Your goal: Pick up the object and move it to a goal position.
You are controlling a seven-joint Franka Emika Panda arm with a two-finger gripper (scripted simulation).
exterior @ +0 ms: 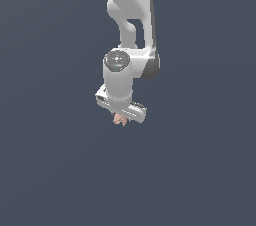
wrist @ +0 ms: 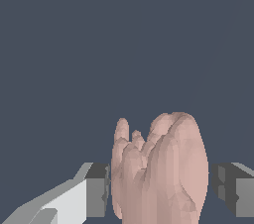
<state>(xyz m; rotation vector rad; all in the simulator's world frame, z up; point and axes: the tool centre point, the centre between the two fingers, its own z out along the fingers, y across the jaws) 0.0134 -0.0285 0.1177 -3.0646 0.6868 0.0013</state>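
Observation:
The object (wrist: 163, 168) is a lumpy pinkish-salmon piece standing between my two fingers in the wrist view. My gripper (wrist: 159, 191) straddles it, open, with a thin gap between each dark pad (wrist: 96, 191) and the object's sides. In the exterior view, only a small pink part of the object (exterior: 119, 119) shows below the white gripper (exterior: 121, 115), which points downward over it.
A plain dark blue-grey surface fills both views. The white arm (exterior: 129, 20) rises from the gripper toward the upper edge of the exterior view.

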